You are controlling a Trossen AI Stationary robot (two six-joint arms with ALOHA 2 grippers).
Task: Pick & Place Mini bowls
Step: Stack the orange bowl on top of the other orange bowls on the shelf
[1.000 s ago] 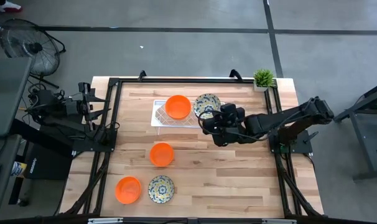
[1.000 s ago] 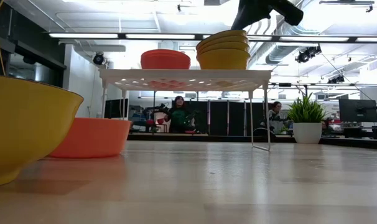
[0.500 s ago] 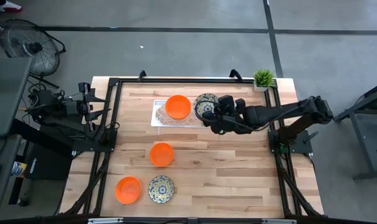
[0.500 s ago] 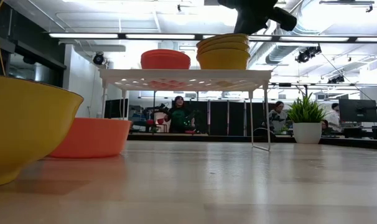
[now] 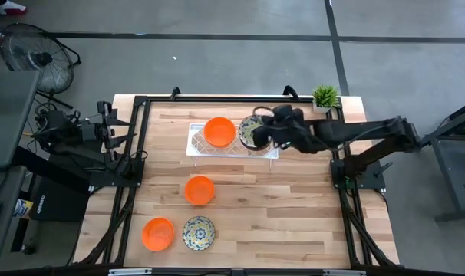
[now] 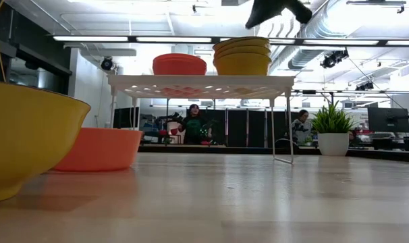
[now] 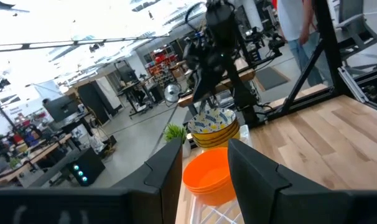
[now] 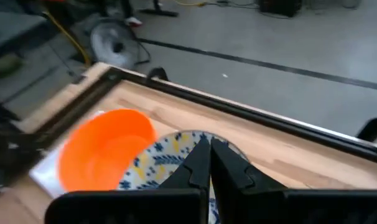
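Bowls are what I'm sorting, and from where I sit the right gripper point(image 5: 262, 132) hangs above the patterned stack point(image 5: 252, 132) on the white tray point(image 5: 196, 146), near the bench's far edge. Its fingers are pressed together with nothing between them; in the right wrist view they meet in a point over the cream floral bowl, and I see no bowl carried. The low view shows the gripper clear above the stack, not touching it. Beside that stack, on the same tray, sits the orange stack point(image 5: 219, 131).

Three bowls are still loose on the bench point(image 5: 294, 215): one orange bowl point(image 5: 199, 189) around the middle, and near the front edge another orange one point(image 5: 157, 234) with a floral bowl point(image 5: 198, 232) just beside it.

My reading is that a floral bowl has been set on its stack and the placing step is finished, so the job is well along but not done. The next move, as I judge it, is to draw the right arm off the tray, spread the fingers, and go for one of the loose bowls, taking its rim cleanly.

The left gripper point(image 7: 204, 174) waits off the bench's left edge, fingers partly apart and empty, looking across at the tray.
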